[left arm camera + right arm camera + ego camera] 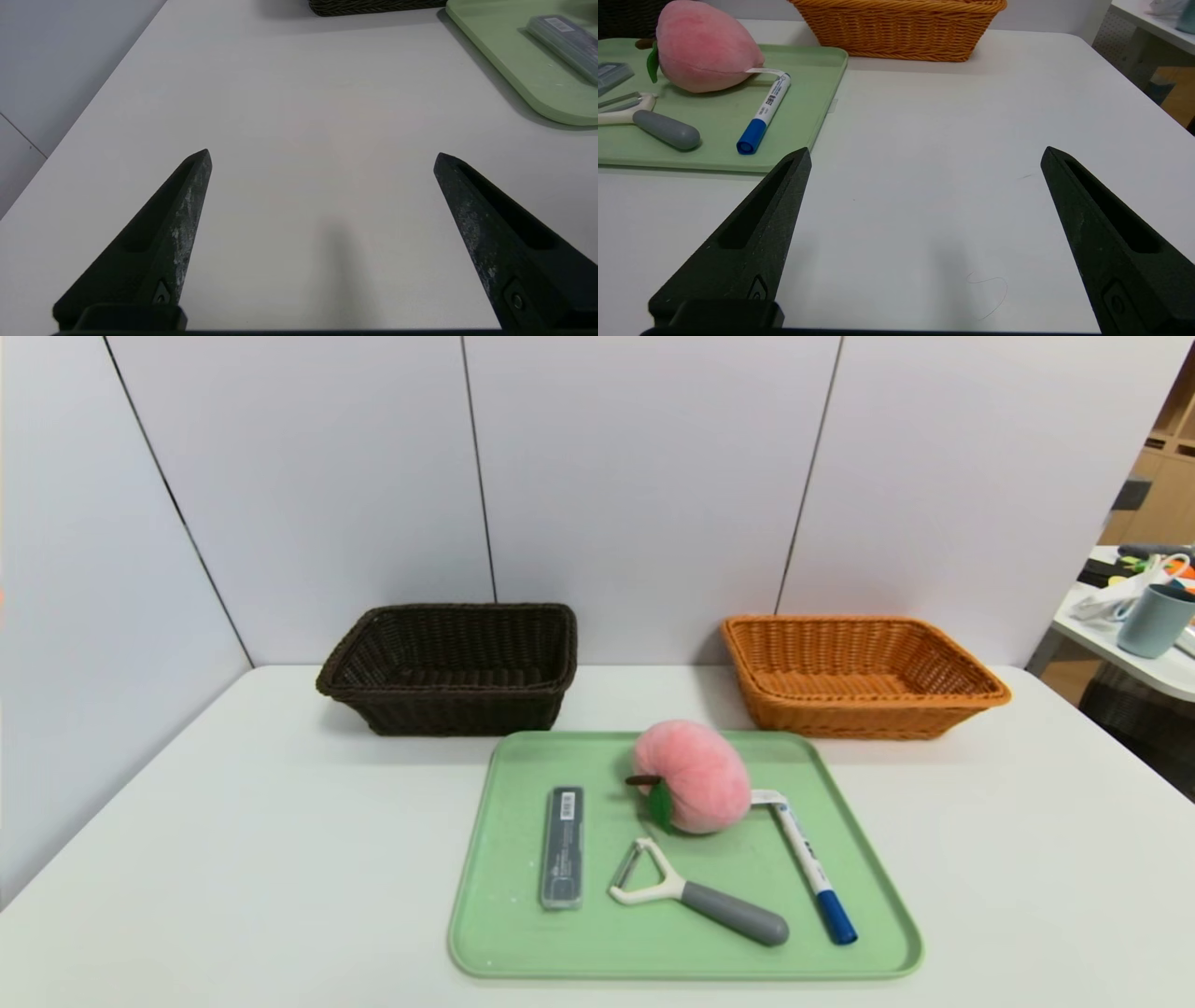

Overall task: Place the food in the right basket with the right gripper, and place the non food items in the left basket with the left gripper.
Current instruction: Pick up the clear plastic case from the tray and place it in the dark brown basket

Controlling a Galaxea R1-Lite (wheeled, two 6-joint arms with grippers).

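Observation:
On a green tray (523, 933) lie a pink plush peach (695, 775) (703, 46), a dark grey case (562, 847) (563, 39), a white peeler with a grey handle (695, 893) (663, 128) and a white marker with a blue cap (808, 868) (763, 114). Behind the tray stand the dark brown left basket (453, 667) and the orange-tan right basket (854, 674) (901, 28). My left gripper (322, 156) hovers open over bare table left of the tray. My right gripper (927, 154) hovers open over bare table right of the tray. Neither gripper shows in the head view.
The white table (233, 821) is bounded by grey wall panels at the back and left. A second table with a grey cup (1155, 621) and clutter stands beyond the right edge. A thin hair (992, 291) lies on the table under the right gripper.

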